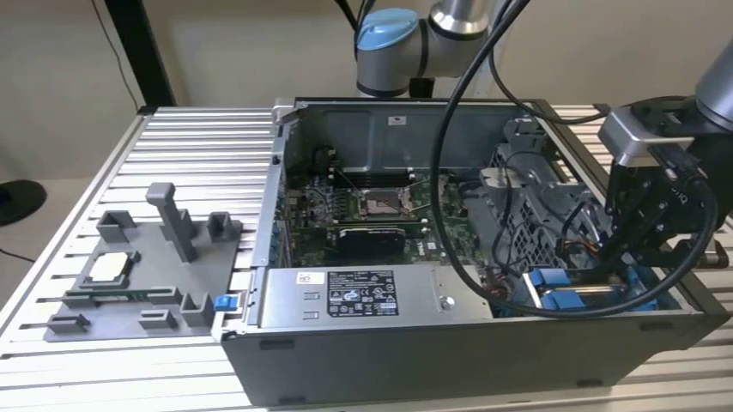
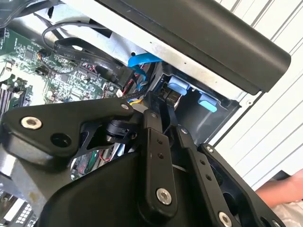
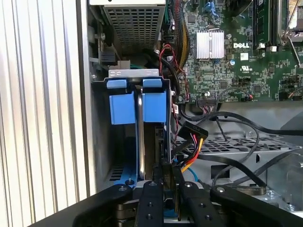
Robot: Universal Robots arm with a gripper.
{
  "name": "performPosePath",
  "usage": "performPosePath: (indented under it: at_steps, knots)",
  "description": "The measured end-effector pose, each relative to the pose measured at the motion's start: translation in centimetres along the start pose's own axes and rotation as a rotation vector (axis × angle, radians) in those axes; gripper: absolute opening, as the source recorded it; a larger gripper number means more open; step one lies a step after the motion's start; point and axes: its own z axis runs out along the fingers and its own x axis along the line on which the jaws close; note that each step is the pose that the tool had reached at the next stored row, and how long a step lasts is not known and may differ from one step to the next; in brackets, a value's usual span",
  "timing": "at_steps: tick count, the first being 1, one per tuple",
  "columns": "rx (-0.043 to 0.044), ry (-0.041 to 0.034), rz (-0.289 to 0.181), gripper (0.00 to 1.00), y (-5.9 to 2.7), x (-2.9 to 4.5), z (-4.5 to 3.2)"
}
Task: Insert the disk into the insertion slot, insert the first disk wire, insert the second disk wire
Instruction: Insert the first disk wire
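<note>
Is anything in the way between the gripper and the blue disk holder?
Nothing visible is. In the first wrist view the gripper is right beside the blue disk carrier in its bay. The coloured wires hang off to one side, not between them.

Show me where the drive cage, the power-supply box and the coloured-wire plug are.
drive cage (image 3: 134, 73), first wrist view, silver lip.
power-supply box (image 1: 360, 294), exterior view, its label.
coloured-wire plug (image 3: 193, 129), first wrist view, black body.
</note>
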Motion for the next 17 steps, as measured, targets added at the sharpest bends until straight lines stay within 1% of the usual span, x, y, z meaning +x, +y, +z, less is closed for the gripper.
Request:
performPosePath:
  at_steps: [9,17]
  knots:
    - [0.0,0.0,0.0,0.0,0.0,0.16,0.05]
    - [0.0,0.0001,0.0,0.0,0.2,0.22,0.11]
